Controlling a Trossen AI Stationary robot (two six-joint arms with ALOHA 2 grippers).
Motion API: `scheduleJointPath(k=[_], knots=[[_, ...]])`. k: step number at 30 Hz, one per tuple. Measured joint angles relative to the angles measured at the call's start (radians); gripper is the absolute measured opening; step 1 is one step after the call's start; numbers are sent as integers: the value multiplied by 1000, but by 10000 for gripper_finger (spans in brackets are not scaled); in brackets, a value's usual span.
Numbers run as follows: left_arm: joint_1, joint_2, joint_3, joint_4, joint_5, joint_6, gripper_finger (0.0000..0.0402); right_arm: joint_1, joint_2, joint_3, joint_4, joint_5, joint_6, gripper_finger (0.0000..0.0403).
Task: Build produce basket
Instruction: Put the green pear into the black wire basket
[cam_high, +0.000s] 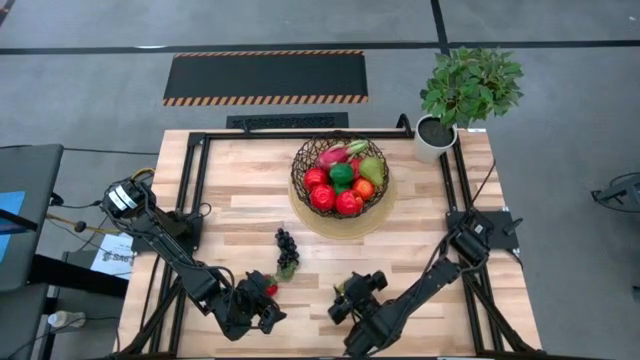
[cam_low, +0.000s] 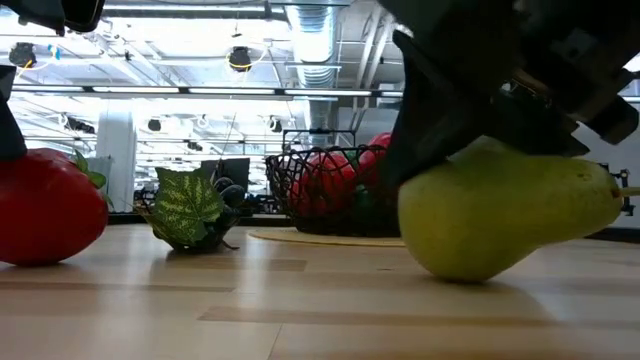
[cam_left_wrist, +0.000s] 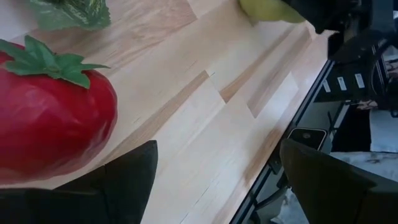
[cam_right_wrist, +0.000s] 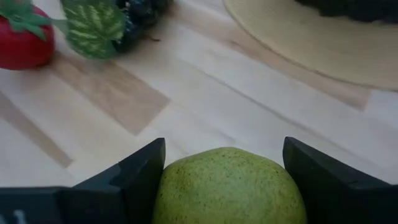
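Note:
The basket (cam_high: 340, 183) stands at the table's far middle, holding red, green, orange and pink fruit. Dark grapes with a green leaf (cam_high: 286, 252) lie on the wood in front of it. My right gripper (cam_right_wrist: 224, 149) is low at the near edge, around a green pear (cam_low: 500, 215). My left gripper (cam_left_wrist: 217, 149) is open, low near the table's near left. A red fruit with a green leafy top (cam_left_wrist: 50, 118) lies on the wood just beyond one of its fingers, not between them. My right gripper has the green pear's wide body (cam_right_wrist: 227, 186) between its two fingers (cam_right_wrist: 140, 177), one on each side. It comes from above, slanting toward the far edge. The pear lies tilted with its underside (cam_low: 470, 272) at the tabletop; whether it is lifted clear, I cannot tell.
A white pot with a green plant (cam_high: 445, 120) stands at the far right corner. Black frame rails (cam_high: 195, 190) run along the table's sides. Bare wood lies between the right gripper and the basket's tan base (cam_high: 385, 215).

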Motion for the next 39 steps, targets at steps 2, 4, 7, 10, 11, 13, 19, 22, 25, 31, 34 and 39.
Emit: scheduleJointPath(k=[2,4,7,10,11,13,19,22,25,31,34,39], knots=[[0,0,0,-3,0,0,324,-6,-23,-3,-28,6,-18,296],[0,0,0,-5,-1,0,324,-17,-49,-8,-81,6,-37,300],[0,0,0,-5,-3,0,324,-37,-110,-7,-117,42,-66,302],[0,0,0,-5,-8,0,324,-59,-178,-5,-126,98,-136,302],[0,0,0,-5,-10,0,324,-68,-198,-5,-115,110,-163,302],[0,0,0,-4,-10,-1,324,-89,-248,-6,-110,124,-221,302],[0,0,0,8,-9,-11,324,-200,-410,-3,-76,163,-413,304],[0,-2,0,16,-5,-19,324,-281,-477,-3,-3,178,-536,305],[0,-2,0,40,6,-11,324,-374,-512,-1,112,167,-683,305],[-1,-22,-1,49,18,-5,324,-558,-517,-2,333,86,-880,306],[-4,-62,-1,43,1,21,324,-637,-482,2,424,63,-907,306],[-13,-172,0,-26,-51,85,324,-746,-426,1,524,-45,-940,306]])
